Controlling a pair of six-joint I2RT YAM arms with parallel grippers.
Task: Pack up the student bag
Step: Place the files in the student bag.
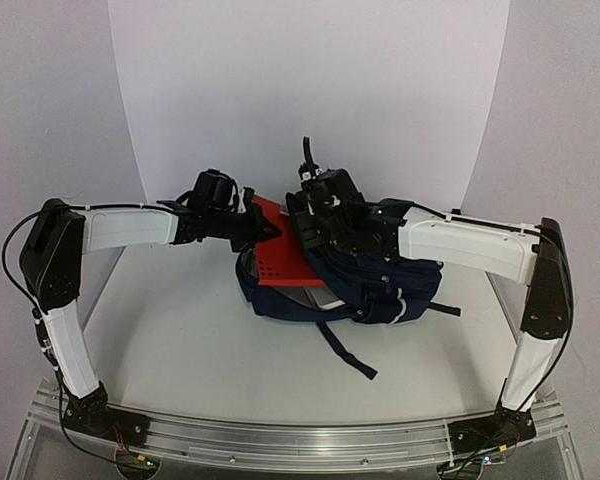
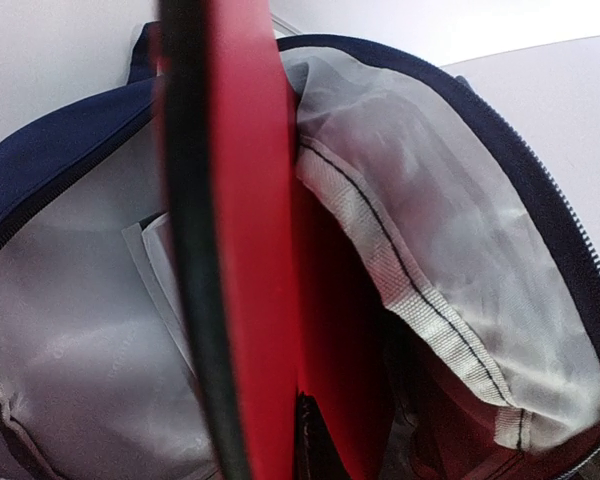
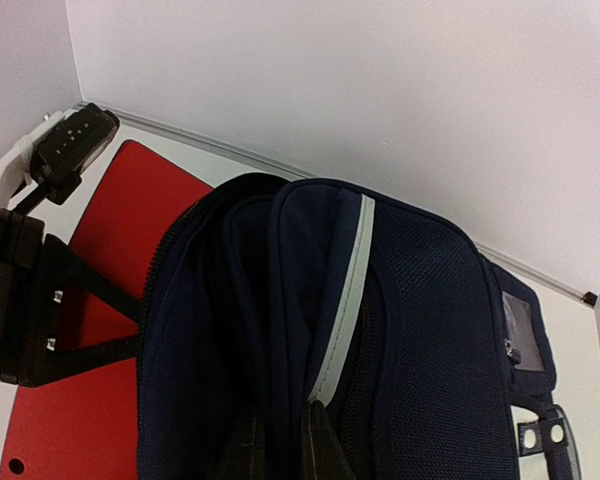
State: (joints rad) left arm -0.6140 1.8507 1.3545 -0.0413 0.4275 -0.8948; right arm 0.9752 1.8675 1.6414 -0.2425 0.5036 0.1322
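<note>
- Now the left arm comes in from the left side. It is bent at the elbow, and its white front part reaches across over the table point(image 1: 180, 330).
- The left gripper point(image 1: 265, 232) is squeezed tight on the edge of a red book point(image 1: 280, 262).
- The red book is tilted, and its low end is down inside the open mouth of the student bag point(image 1: 380, 290).
- The right arm comes in from the right side, bent at the elbow the same way.
- The right gripper point(image 1: 308, 232) points down and pinches the blue cloth at the top rim of the bag, holding the mouth up.
- The student bag sits in the middle of the table, right under both grippers.
- Seen from the left wrist, the grey lining point(image 2: 450, 230) is just beside the book.
- A dark strap point(image 1: 345, 350) lies on the table and runs from the bag toward the near edge.
</note>
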